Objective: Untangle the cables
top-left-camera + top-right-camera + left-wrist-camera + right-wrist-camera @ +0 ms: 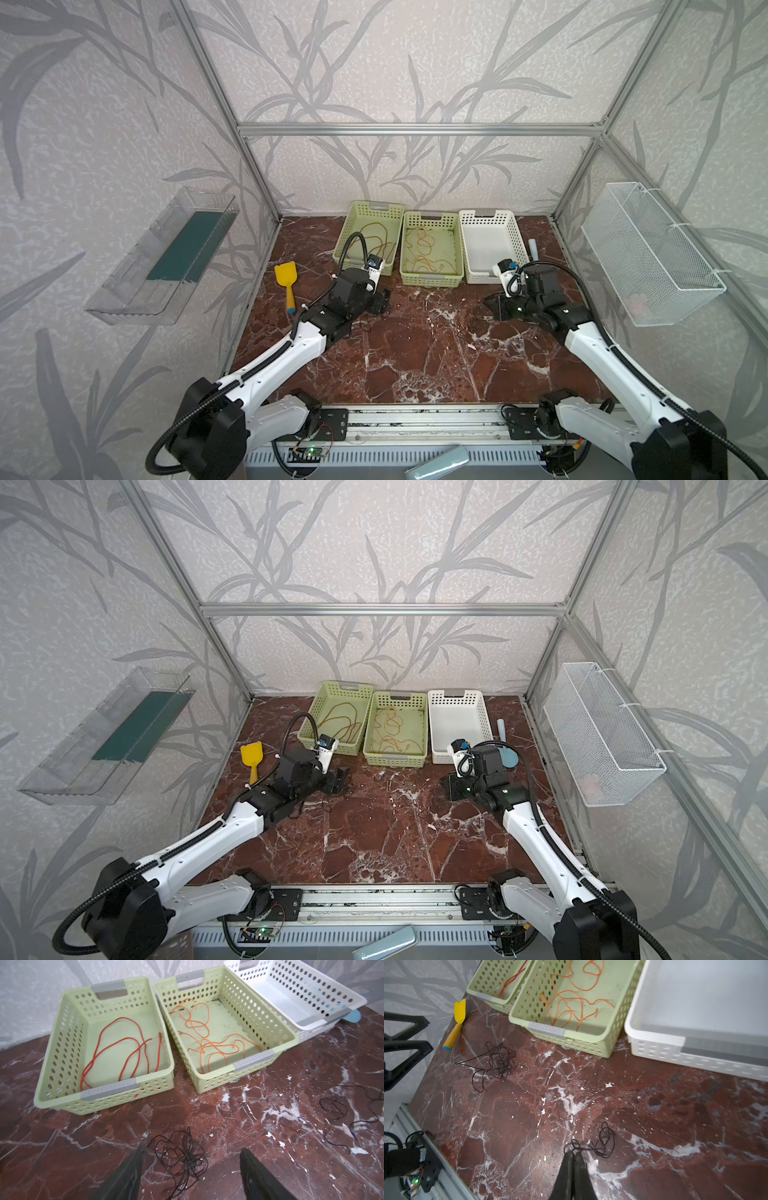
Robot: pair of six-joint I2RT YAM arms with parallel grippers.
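**L arm nearer to main clump**

Marble table (415, 353): black cable (188, 1157) in two clumps, set L-R, one per gripper; link unseen. In separate green baskets (108, 1091): red cable (122, 1018), orange cable (204, 1042). Left gripper (193, 1148): wide open, empty, big clump straight ahead. Right gripper (574, 1153): closed, appears pinched on small clump's strand.

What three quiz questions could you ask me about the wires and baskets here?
1. True or false: the white basket holds a wire.
2. Which one lies on the table? A red cable, B orange cable, C black cable.
3. Fill in: the left gripper is ____.
Key: 1 false; 2 C; 3 open.
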